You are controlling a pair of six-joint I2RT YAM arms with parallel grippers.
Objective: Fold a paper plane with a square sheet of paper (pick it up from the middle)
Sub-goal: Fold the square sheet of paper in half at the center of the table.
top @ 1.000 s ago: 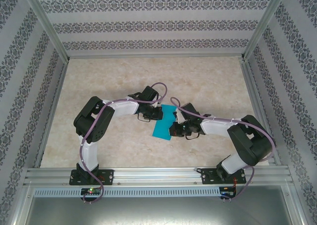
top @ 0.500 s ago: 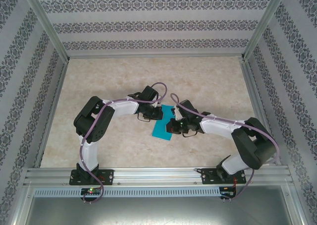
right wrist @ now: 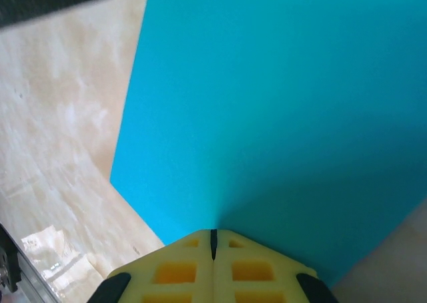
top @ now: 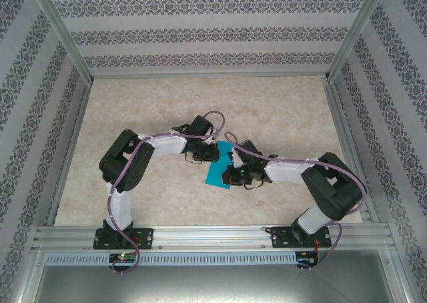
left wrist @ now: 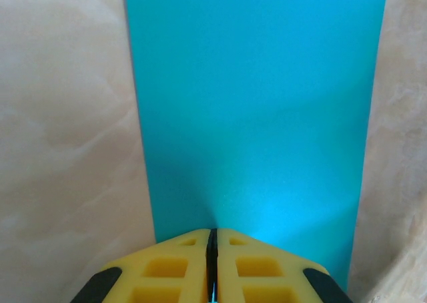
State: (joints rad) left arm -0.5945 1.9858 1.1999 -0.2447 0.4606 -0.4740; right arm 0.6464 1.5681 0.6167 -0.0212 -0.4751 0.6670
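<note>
Seen from above, the black-and-white left arm rises from the near left edge of the beige marbled table and bends inward towards the middle; a lilac cable runs along it. The left gripper sits at the far left corner of the thin teal-blue sheet of paper. In the left wrist view the left gripper has its two yellow fingers nearly together with only a narrow gap, nipping the near edge of the sheet of paper; from there the sheet runs away as a smooth oblong, longer than wide, with sharp far corners and bare table on both sides.

The sheet is near the middle of the table, a little towards the near edge, slanted, and spans the gap between the two grippers; whether it touches the table cannot be told.

On the sheet's right side the right gripper reaches in from the right. In the right wrist view the right gripper is likewise clamped, yellow fingers meeting along a thin dark seam over the edge of the sheet of paper; the table shows to the left. The right arm folds back to its base at the near right edge.
</note>
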